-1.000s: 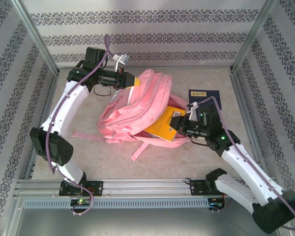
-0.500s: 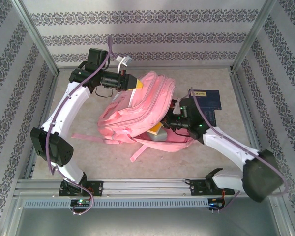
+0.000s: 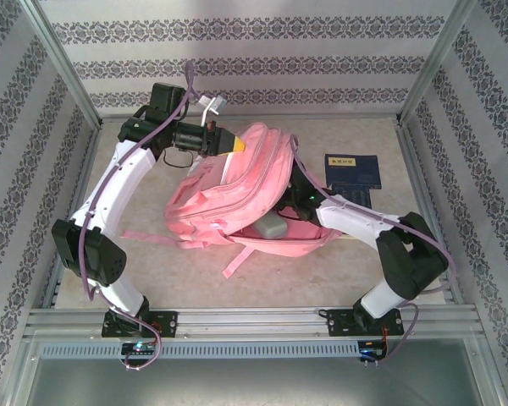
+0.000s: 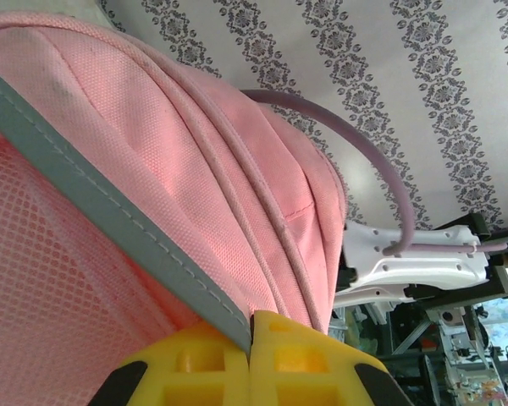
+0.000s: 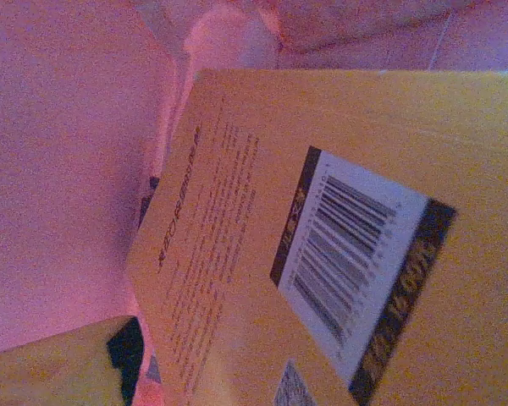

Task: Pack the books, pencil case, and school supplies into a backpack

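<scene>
1. Pinching the backpack's (image 3: 229,190) top edge: left gripper (image 4: 251,338), jaws shut tight on the grey trim strip.
2. Right arm reaches into the bag's open side. The right gripper (image 5: 63,368) is inside w/ pink fabric all round. One finger shows at wrist cam, and the jaws are wide open.
3. Yellow book (image 5: 322,237) is inside the bag, barcode side facing wrist cam, just beside that finger.
4. Pencil case (image 3: 271,227) lies in the bag's mouth.
5. Navy book (image 3: 352,169) lies flat on table (image 3: 152,262), right of bag.
</scene>
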